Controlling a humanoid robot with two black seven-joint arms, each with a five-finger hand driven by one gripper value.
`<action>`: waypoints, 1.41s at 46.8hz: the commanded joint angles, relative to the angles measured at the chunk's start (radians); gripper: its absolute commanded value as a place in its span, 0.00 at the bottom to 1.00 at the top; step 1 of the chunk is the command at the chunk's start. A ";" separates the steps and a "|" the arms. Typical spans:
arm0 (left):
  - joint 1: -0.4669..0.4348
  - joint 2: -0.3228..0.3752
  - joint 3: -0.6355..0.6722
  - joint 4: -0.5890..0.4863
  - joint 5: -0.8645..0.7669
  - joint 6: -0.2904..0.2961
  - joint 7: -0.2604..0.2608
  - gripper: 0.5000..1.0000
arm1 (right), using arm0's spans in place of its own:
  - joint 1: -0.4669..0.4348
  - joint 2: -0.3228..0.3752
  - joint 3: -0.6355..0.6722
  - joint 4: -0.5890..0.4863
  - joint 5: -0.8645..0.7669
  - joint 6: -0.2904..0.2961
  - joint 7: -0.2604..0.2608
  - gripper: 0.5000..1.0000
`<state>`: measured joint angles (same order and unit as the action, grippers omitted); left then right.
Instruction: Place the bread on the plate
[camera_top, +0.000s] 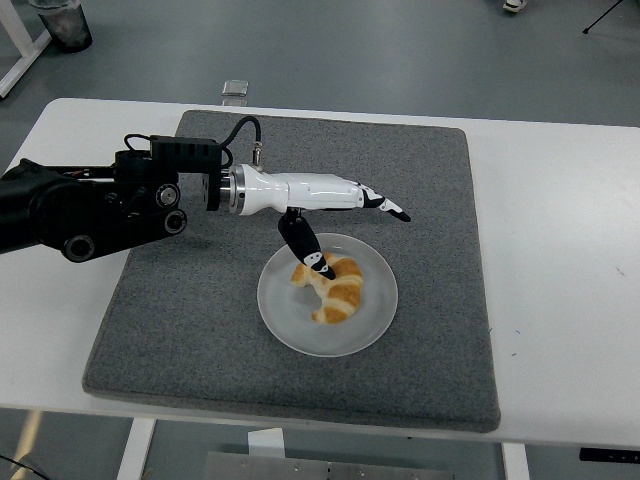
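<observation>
A golden croissant (337, 289) lies on a pale round plate (287, 318) in the middle of the grey mat (420, 190). My left hand (340, 215), white with black fingertips, hovers just above the plate's far left side. Its fingers are stretched out straight and the thumb points down toward the croissant's left end. The hand holds nothing. My right arm is not in view.
The grey mat covers most of the white table (560, 220). A small clear object (235, 90) sits at the table's far edge. A dark bin (62, 22) stands on the floor at the top left.
</observation>
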<state>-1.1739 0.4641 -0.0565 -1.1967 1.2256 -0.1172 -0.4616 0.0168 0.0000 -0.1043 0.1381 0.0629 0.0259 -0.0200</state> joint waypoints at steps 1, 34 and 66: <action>0.000 0.001 -0.009 0.003 -0.098 0.001 0.000 0.99 | 0.000 0.000 0.000 0.000 0.000 0.000 0.000 0.90; 0.002 -0.007 -0.154 0.287 -1.158 0.001 0.006 0.99 | 0.000 0.000 0.000 0.000 0.000 0.000 0.000 0.91; 0.131 -0.016 -0.279 0.414 -1.552 0.053 0.199 0.99 | 0.000 0.000 0.000 0.000 0.000 0.000 0.000 0.90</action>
<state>-1.0609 0.4515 -0.3051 -0.7900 -0.3147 -0.0845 -0.2622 0.0169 0.0000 -0.1043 0.1380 0.0629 0.0259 -0.0199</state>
